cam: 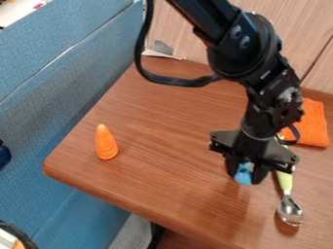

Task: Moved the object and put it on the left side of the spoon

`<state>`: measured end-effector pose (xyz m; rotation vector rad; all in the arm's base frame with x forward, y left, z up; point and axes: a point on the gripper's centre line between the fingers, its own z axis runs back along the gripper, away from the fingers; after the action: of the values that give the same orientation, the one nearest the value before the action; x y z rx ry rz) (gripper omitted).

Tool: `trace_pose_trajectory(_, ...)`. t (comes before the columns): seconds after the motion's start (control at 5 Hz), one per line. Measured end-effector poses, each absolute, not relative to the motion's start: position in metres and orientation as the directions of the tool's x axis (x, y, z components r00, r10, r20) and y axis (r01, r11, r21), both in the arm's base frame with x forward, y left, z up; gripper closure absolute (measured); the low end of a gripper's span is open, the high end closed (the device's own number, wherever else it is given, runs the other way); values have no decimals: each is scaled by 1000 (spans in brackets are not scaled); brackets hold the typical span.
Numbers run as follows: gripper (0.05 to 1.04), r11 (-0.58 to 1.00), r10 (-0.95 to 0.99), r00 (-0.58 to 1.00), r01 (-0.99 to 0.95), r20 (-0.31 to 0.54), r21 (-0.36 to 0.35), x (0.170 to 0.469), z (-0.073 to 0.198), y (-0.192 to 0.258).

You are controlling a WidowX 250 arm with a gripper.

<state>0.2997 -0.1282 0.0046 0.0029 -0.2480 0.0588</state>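
While the gripper (246, 175) holds the blue object (243, 178) between its fingers (260, 174), object just left of the spoon (289, 212), orange cone (105, 142) near the table's (162, 146) front left corner, cloth (315, 124) by its back edge.

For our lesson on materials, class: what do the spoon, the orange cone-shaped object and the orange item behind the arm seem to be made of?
Spoon: polished metal bowl, with bright reflections; pale green handle, probably plastic.
Orange cone-shaped object: probably smooth plastic or rubber, judging by its even colour and moulded-looking ridges.
Orange item: likely cloth, matte, lying flat with soft edges.
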Motion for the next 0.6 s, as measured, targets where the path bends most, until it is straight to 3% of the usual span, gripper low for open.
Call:
trace_pose_trajectory(0.4, 669, 999, 33, 975, -35, 221, 6, 298, -8, -132)
trace_pose_trajectory(0.6, 589, 999, 24, 977, -28, 213, 17, 299, -13, -132)
